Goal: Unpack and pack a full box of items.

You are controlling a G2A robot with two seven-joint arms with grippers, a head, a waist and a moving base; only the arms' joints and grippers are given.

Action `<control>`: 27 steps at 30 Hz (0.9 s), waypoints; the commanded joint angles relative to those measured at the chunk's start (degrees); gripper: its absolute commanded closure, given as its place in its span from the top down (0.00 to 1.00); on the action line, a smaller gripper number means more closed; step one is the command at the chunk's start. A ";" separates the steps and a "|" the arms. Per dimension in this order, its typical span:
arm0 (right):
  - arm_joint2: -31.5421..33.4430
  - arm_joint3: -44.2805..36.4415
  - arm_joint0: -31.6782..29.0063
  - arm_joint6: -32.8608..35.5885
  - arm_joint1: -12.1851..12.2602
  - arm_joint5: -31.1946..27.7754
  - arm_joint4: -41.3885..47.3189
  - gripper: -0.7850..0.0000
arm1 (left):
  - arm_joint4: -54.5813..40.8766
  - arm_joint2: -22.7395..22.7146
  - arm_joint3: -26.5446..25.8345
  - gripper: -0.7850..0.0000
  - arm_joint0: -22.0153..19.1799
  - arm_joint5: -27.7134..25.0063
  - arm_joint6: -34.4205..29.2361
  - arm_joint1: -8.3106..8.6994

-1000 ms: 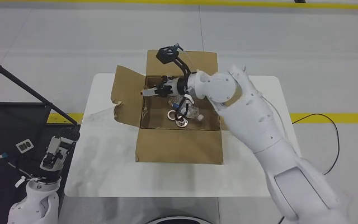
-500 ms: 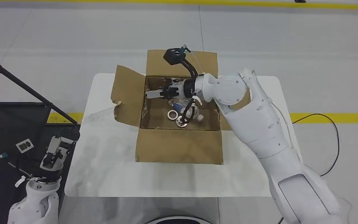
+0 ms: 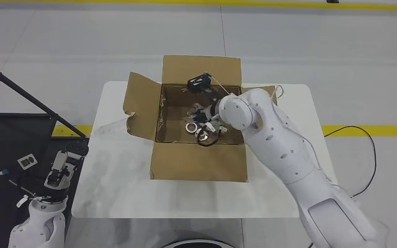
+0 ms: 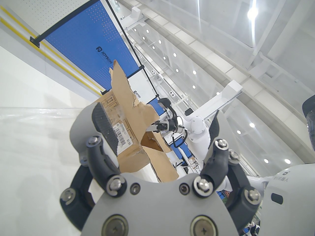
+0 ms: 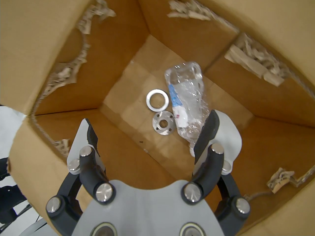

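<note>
Right jaws hang inside the open brown cardboard box [image 3: 198, 162] at centre frame in the top view. Left wrist view: left jaws wide, empty. Right wrist view: right jaws wide over a crumpled clear plastic bottle [image 5: 185, 101].

1. The box [image 5: 61, 13] is open on top with its flaps folded out, so a gripper can go straight down between the four tall walls.
2. The right gripper [image 5: 150, 124] hangs at the opening, fingers spread wide, with nothing between them.
3. On the box floor a bottle [image 5: 185, 104] lies flat, with a ring [image 5: 157, 100] and a disc [image 5: 163, 123] just beside it.
4. The floor on the other side of the ring and disc is bare cardboard.
</note>
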 commanded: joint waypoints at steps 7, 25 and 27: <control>-3.44 10.48 2.19 -2.09 -1.51 -4.54 -0.92 1.00 | 0.00 0.00 0.00 1.00 0.00 0.00 0.00 0.00; -9.36 22.67 5.09 -9.62 -5.86 -5.70 -5.51 1.00 | 0.00 0.00 0.00 1.00 0.00 0.00 0.00 0.00; -9.77 24.22 5.46 -10.07 -6.42 -5.45 -5.60 1.00 | 0.00 0.00 0.00 1.00 0.00 0.00 0.00 0.00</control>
